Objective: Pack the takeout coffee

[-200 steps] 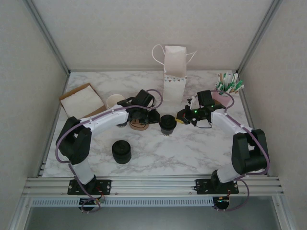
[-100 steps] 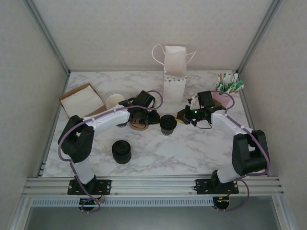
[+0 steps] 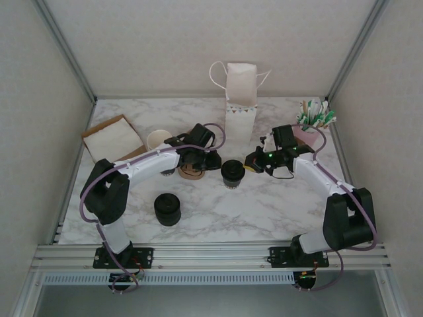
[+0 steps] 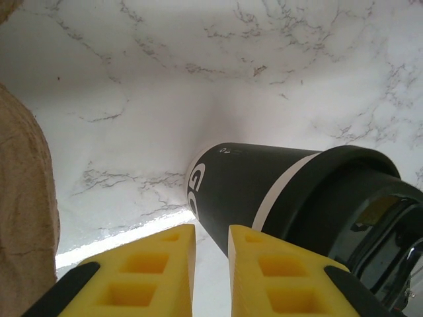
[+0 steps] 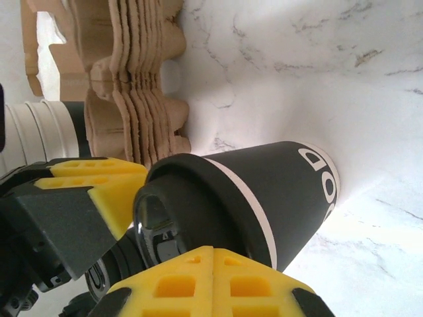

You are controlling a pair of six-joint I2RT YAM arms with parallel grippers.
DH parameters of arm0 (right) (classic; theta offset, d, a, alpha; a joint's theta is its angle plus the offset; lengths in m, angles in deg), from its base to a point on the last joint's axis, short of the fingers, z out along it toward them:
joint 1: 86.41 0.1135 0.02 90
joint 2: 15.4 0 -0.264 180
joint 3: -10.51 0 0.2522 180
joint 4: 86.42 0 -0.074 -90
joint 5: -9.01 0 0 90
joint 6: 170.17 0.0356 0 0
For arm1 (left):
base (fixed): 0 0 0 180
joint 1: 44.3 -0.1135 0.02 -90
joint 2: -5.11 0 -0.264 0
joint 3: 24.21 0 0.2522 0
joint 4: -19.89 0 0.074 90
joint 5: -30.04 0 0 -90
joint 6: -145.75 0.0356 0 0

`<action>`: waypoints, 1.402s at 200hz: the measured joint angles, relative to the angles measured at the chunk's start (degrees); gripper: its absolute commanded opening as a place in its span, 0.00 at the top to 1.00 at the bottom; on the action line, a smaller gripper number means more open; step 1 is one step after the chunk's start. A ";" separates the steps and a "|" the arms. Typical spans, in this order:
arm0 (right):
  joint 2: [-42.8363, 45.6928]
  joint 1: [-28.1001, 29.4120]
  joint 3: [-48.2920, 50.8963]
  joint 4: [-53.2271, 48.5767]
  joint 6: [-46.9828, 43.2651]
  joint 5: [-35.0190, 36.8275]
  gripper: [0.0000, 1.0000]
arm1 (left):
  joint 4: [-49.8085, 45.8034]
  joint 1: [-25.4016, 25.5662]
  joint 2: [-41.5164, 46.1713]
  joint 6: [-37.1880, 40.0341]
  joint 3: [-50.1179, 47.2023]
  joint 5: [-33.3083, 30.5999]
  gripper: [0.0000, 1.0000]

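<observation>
The takeout coffee (image 3: 231,173), a dark cup with a black lid, stands upright on the marble table between my two grippers. My left gripper (image 3: 209,161) is just left of it. In the left wrist view its yellow fingers (image 4: 145,271) stand a narrow gap apart with nothing between them, and the cup (image 4: 264,191) lies just beyond the tips. My right gripper (image 3: 250,165) is just right of the cup. In the right wrist view that gripper (image 5: 213,254) is shut with its pads together, empty, beside the cup's lid (image 5: 165,218).
A white paper bag (image 3: 241,99) stands open behind the cup. Brown cardboard carriers (image 3: 192,174) and a stack of cream-rimmed cups (image 3: 158,139) lie under the left arm. A black stack of lids (image 3: 167,209) sits in front, a napkin box (image 3: 112,137) far left, and stirrers (image 3: 316,117) far right.
The right arm's elbow has swung a little to the right. Both grippers and the cup have hardly shifted.
</observation>
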 measured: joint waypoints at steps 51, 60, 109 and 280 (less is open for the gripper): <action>1.27 0.24 -2.14 -2.32 -0.61 0.55 0.95 | -0.07 0.04 0.02 0.11 0.46 0.02 0.78; 1.27 0.66 -2.75 -2.82 -0.83 0.90 0.95 | -0.04 0.13 0.02 0.11 0.52 0.00 0.78; 0.39 5.84 -9.20 -5.33 -2.75 3.52 0.95 | 0.02 0.44 0.35 0.09 0.61 0.07 0.76; -8.61 12.74 -12.44 -8.24 -4.09 10.91 0.97 | 1.66 0.44 1.01 0.09 -1.70 1.36 0.74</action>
